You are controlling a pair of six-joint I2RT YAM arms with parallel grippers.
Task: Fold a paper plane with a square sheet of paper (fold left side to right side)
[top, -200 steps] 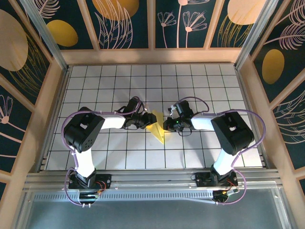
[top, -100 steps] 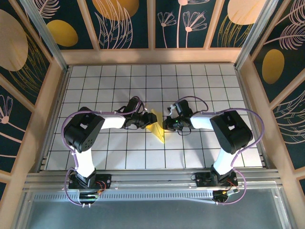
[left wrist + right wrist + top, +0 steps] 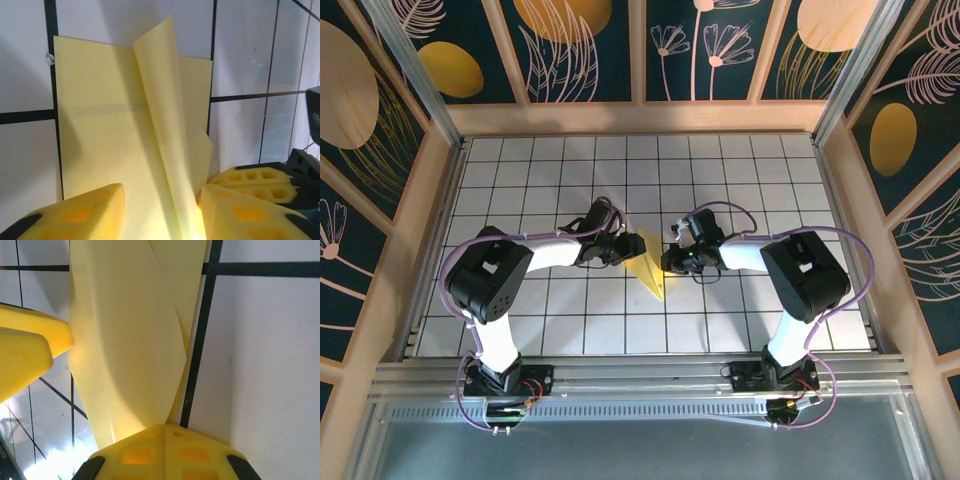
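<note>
A plain, pale yellow paper plane (image 3: 648,268), partly folded into a narrow triangle with its point toward my bases, lies near the middle of a white table (image 3: 740,180) ruled by dark lines into square tiles. A light wooden frame (image 3: 640,118) closes the table in on three sides. Above it stand dark blue panels (image 3: 570,40) painted with golden ovals and pale outline leaves and flowers. A ribbed metal rail (image 3: 640,378) runs along the near edge, where my left arm (image 3: 490,280) and right arm (image 3: 805,270) are bolted side by side, black and white, with purple cables (image 3: 855,250) looping along them. Both arms bend with elbows swung outward and forearms reaching inward, so the claws face each other across the paper. My left claw (image 3: 161,192) sits at the plane's left side, low over it, with its yellow fingers spread apart. One finger is over the flat part of the sheet, and the other is just beside a flap that stands up along the centre crease. I cannot tell whether either finger presses on the paper. My right claw (image 3: 165,432) is pressed together at the plane's right side. The paper narrows straight into its fingertips, so it is pinching the plane's edge there. The raised flap casts a soft shadow across the flat yellow layer beneath it.
</note>
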